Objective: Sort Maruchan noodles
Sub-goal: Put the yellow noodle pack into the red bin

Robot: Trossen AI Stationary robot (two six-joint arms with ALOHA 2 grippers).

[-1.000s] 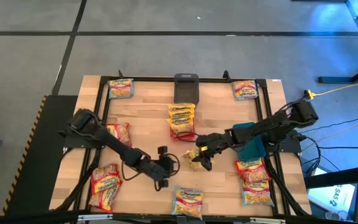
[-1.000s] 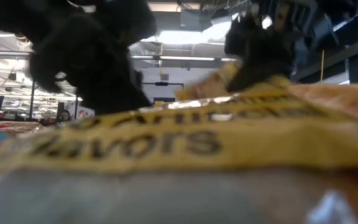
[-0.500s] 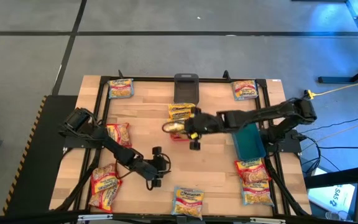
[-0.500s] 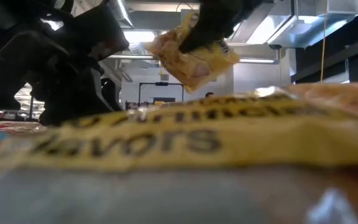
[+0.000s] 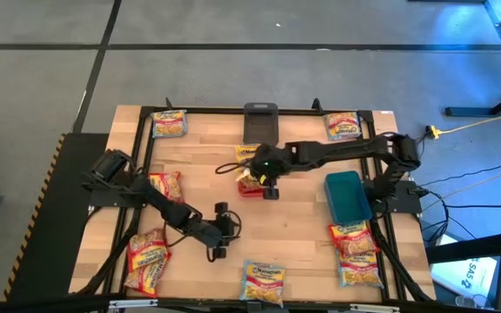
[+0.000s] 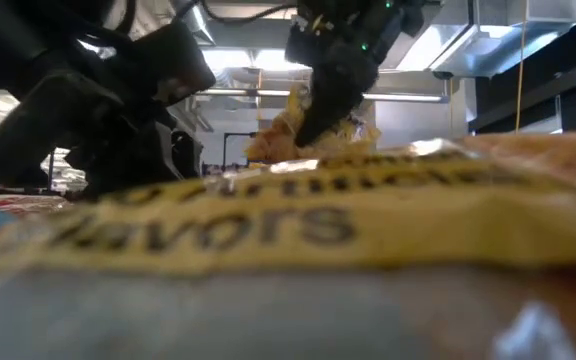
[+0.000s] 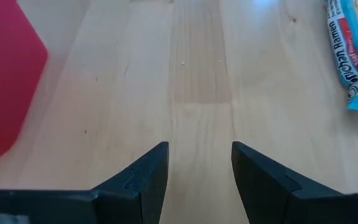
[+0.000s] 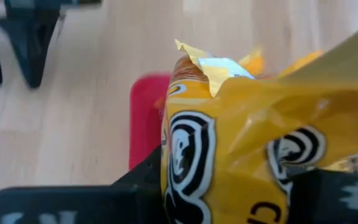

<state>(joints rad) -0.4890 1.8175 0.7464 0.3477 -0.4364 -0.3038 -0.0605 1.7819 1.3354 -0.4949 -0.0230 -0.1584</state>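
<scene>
My right gripper (image 5: 263, 172) hangs over the red bin (image 5: 256, 190) at the table's middle, shut on a yellow Maruchan noodle packet (image 8: 241, 124). More yellow packets (image 5: 252, 155) lie stacked in that bin. In the low view the held packet (image 6: 308, 135) hangs under the right gripper (image 6: 326, 95). My left gripper (image 5: 218, 230) is open above bare wood near the front left; its fingers (image 7: 143, 177) have nothing between them. My right gripper pinches the yellow packet's crumpled body (image 8: 188, 168) between its two fingers. It comes from the table's right, slanting down. The packet sticks out ahead of the fingers above the red bin (image 8: 143, 118); whether it touches the stack below I cannot tell.
A grey bin (image 5: 260, 122) stands at the far middle and a teal bin (image 5: 348, 196) at the right. Loose packets lie at the far left (image 5: 170, 123), far right (image 5: 343, 125), left (image 5: 165, 185), near left (image 5: 149, 256), near middle (image 5: 263, 280) and near right (image 5: 355, 252).
My right gripper has lifted the yellow packet off the table's middle, carried it toward the far edge to above the red bin, and rolled as it went. My left gripper has drawn back a little toward the near left and stays open.
</scene>
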